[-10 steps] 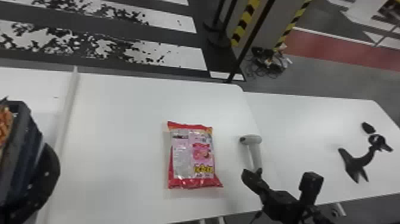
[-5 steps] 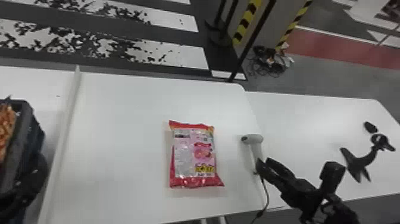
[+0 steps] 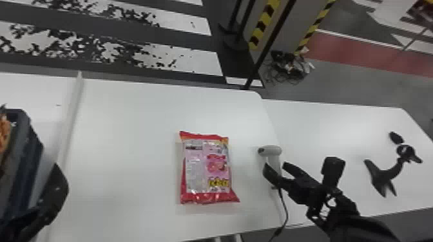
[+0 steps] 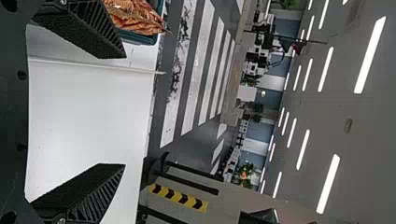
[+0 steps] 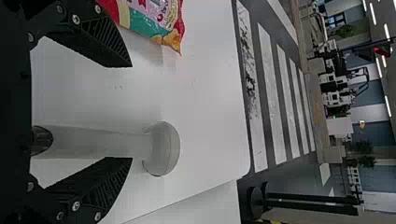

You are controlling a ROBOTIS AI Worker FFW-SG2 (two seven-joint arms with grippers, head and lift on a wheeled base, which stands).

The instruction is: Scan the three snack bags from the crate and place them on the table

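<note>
Right fingers [image 5: 105, 39]: gaping either side of the handheld scanner [image 5: 102, 142]
Left fingers [image 4: 84, 30]: gaping, holding nothing
Scanner: lying off-centre
Risk: closing unevenly, one finger could be knocking it askew

Ceiling strip lights [image 4: 371, 53] are glowing bright; R-hand table [image 3: 309, 119] is catching pale sheen nr far edge; snack bag [image 3: 206, 167] is glinting, casting soft shadow.

- No text can be read.
- Snack bag [image 3: 207, 167]: yellow lettering [image 3: 218, 182] at its five o'clock, blurred.
- Small print [image 3: 194, 169] at its nine o'clock, illegible.
</note>
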